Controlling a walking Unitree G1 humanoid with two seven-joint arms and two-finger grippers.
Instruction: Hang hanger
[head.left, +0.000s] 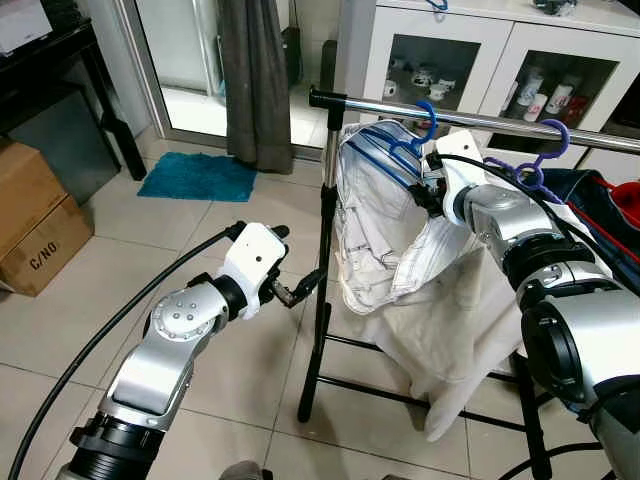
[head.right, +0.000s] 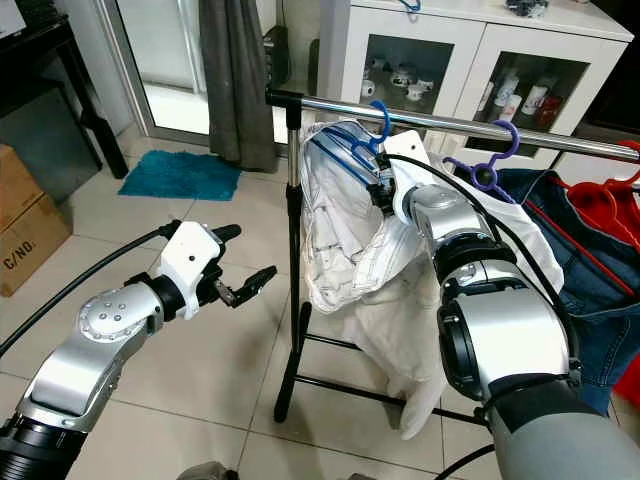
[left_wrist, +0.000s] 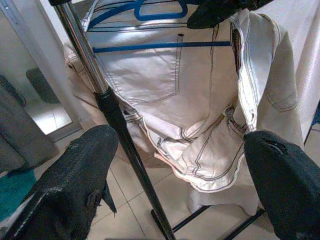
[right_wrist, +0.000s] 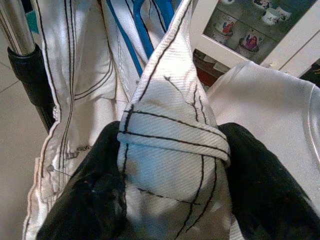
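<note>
A blue hanger (head.left: 405, 145) carries a white denim garment (head.left: 385, 230), and its hook (head.left: 428, 112) sits at the chrome rail (head.left: 500, 122) of the clothes rack, seemingly looped over it. My right gripper (head.left: 432, 190) is just below the hook, shut on a fold of the white garment (right_wrist: 170, 150), which is pinched between its black fingers (right_wrist: 85, 200). My left gripper (head.left: 300, 285) is open and holds nothing. It hovers at mid height just left of the rack's black upright pole (left_wrist: 115, 115), pointing at the garment.
A purple hanger (head.left: 540, 160) hangs on the rail to the right, with dark blue and red clothes (head.left: 600, 210) beyond it. A white glass-door cabinet (head.left: 500, 60) stands behind the rack. Cardboard boxes (head.left: 35, 220), a teal mat (head.left: 197, 177) and a grey curtain (head.left: 255, 80) lie to the left.
</note>
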